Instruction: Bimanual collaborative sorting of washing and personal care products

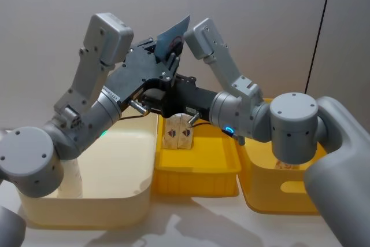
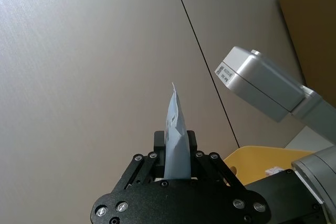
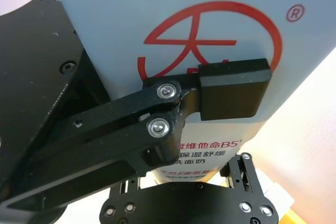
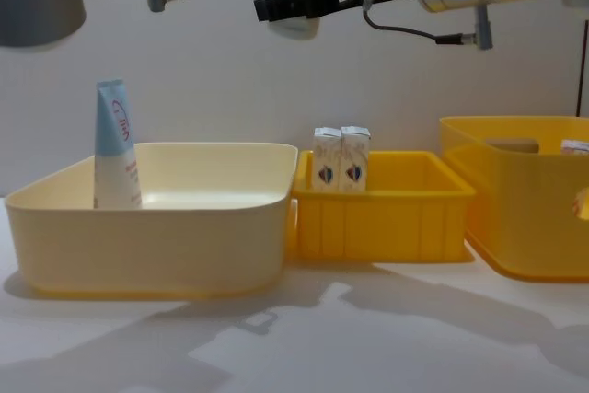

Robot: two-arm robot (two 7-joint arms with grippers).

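A squeeze tube point(image 1: 173, 36) with a light blue crimped end, white body and red round logo point(image 3: 210, 30) is held high above the bins between both arms. My left gripper point(image 2: 176, 145) is shut on it, the crimped end point(image 2: 175, 114) sticking out past its fingers. My right gripper point(image 3: 231, 90) is closing on the tube at the logo, one pad over its face. A second tube point(image 4: 115, 144) stands upright in the cream bin. Two small white cartons point(image 4: 341, 158) stand side by side in the middle yellow bin.
The cream bin point(image 4: 166, 227) sits on the left, the shallow yellow bin point(image 4: 377, 218) in the middle and a deeper yellow bin point(image 4: 525, 227) on the right with a carton point(image 4: 572, 146) inside. A plain wall stands behind. White table shows in front.
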